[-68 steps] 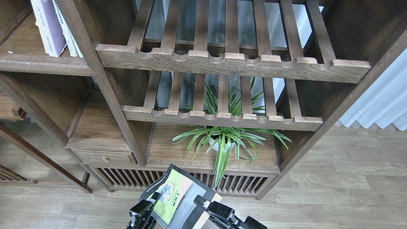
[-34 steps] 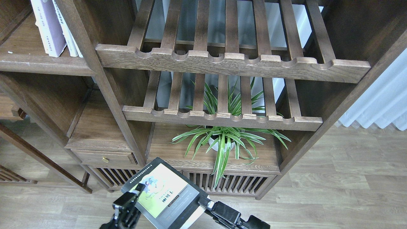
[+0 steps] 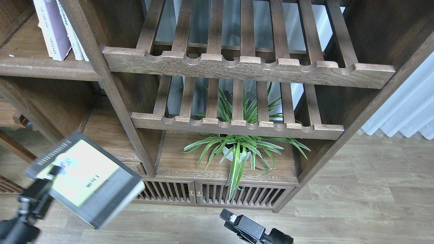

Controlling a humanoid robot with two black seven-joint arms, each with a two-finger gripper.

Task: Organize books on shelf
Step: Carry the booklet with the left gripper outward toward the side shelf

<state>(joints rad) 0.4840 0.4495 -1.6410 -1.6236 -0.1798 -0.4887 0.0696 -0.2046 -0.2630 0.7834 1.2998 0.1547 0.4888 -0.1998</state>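
yellow-green book (image 3: 84, 178) in left tool (image 3: 51, 174)

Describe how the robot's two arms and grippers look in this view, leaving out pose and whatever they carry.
Both arms are black. The left gripper is blocky and matt black, motion-blurred, on a thick dark rounded arm segment at the bottom-left corner. The right gripper is an angular black block with a small pale patch near its tip; behind it sits a boxy black link with rounded joints. No cables or sleeves are visible.
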